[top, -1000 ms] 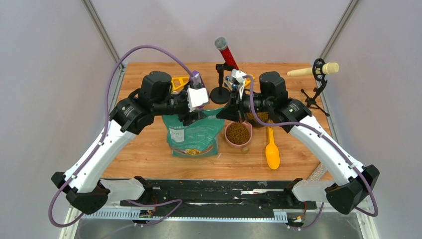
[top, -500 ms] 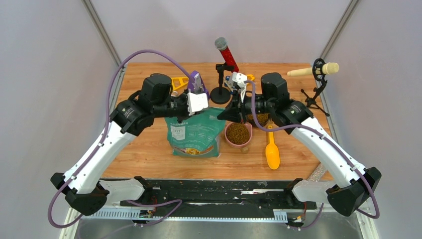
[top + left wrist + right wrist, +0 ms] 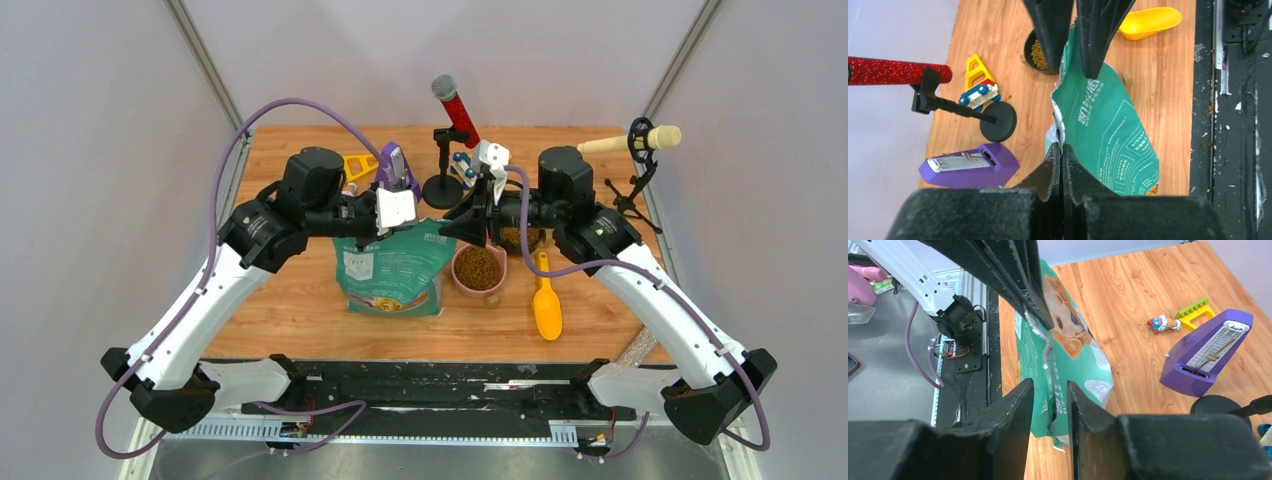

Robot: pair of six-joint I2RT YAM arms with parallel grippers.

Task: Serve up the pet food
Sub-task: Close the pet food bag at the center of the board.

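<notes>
The teal-green bag (image 3: pixel 390 270) stands upright in the middle of the table. My left gripper (image 3: pixel 1061 149) is shut on the bag's torn top edge, also seen from above (image 3: pixel 400 224). My right gripper (image 3: pixel 1048 402) is open, its jaws either side of the bag's (image 3: pixel 1068 355) other top corner with a gap on each side. From above, the right gripper (image 3: pixel 463 222) sits just right of the bag top. Brown pet food (image 3: pixel 479 268) fills a pink bowl (image 3: pixel 458 280) right of the bag. The bag's contents are hidden.
A yellow scoop (image 3: pixel 547 302) lies right of the pink bowl. A second, dark bowl of kibble (image 3: pixel 1037 50) sits under the right arm. Behind stand a purple metronome (image 3: pixel 395 165), a yellow toy (image 3: pixel 360 165), a red microphone (image 3: pixel 455 105) on its stand and a cream microphone (image 3: pixel 640 140).
My left gripper has shut on the bag's top edge. The right gripper has opened off the bag's corner, and its arm has shifted slightly right.
</notes>
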